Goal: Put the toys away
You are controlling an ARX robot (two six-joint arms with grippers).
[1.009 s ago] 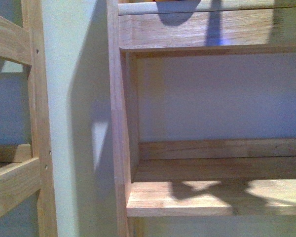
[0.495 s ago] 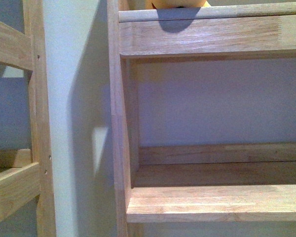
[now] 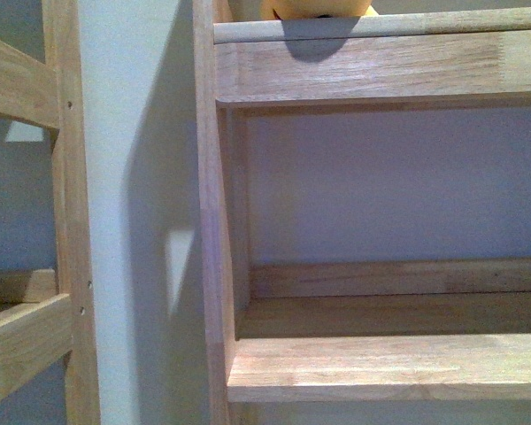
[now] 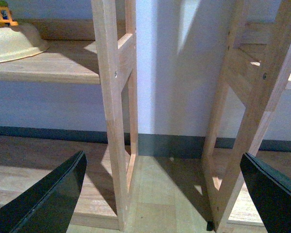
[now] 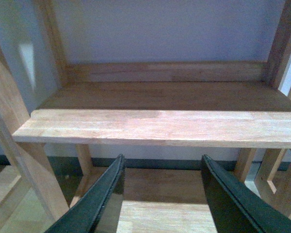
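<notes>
The toy (image 3: 319, 8) is seen only as an orange-yellow strip at the top edge of the front view, resting on the upper shelf (image 3: 372, 62) just behind its front rail, near the shelf's left end; most of its body is cut off by the frame. From this placement the task is judged to be largely done for this toy: it sits on the shelf and is touched by neither gripper. Whether other toys are left cannot be told. The lower shelf (image 3: 380, 363) beneath it carries nothing visible. In the right wrist view the right gripper (image 5: 160, 194) is seen with its jaws moderately apart and nothing between them, below and in front of that lower shelf's front edge. In the left wrist view the left gripper (image 4: 162, 194) is spread wide and holds nothing, pointed at the gap between two shelf frames. On a neighbouring shelf a pale bowl (image 4: 12, 43) is seen, with a small coloured object (image 4: 1, 14) behind it, too small to identify. Compared with half a second earlier, slightly more of the toy is shown and the shelves sit a little lower in the front view; compared with a second earlier, the arm shadows have gone from both shelves.
</notes>
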